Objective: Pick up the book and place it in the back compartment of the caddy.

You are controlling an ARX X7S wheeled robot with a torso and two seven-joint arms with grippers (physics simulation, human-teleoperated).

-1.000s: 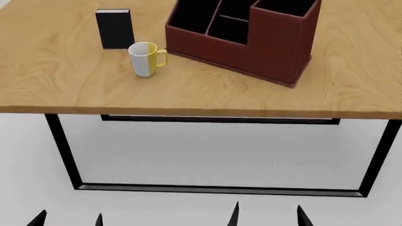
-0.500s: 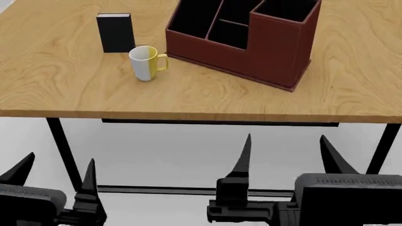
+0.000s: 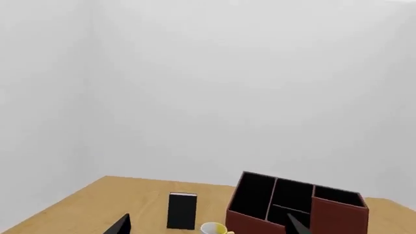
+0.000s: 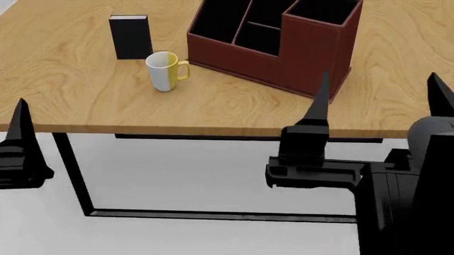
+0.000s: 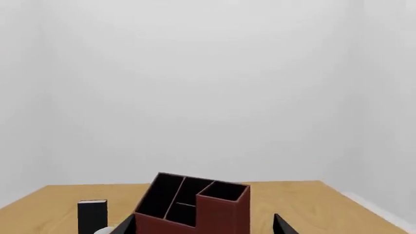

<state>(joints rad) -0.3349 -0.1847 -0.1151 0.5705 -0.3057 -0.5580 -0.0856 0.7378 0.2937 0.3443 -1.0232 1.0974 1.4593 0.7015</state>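
The black book (image 4: 129, 36) stands upright at the table's far left, apart from both grippers. It also shows in the left wrist view as the book (image 3: 182, 210) and in the right wrist view as the book (image 5: 92, 214). The dark red caddy (image 4: 284, 42) with black compartments sits at the back right. My right gripper (image 4: 379, 85) is open and empty, raised at the table's front edge in front of the caddy (image 5: 195, 202). My left gripper (image 3: 208, 227) is open and empty too. Only one of its fingers (image 4: 20, 114) shows at the head view's left edge.
A white-and-yellow mug (image 4: 165, 70) stands just in front of the book, to the caddy's left. The wooden table (image 4: 71, 95) rests on a black metal frame (image 4: 71, 170). White walls lie behind the table.
Both arms have risen from below the table's front edge to about tabletop height. Book, mug and caddy have not moved.
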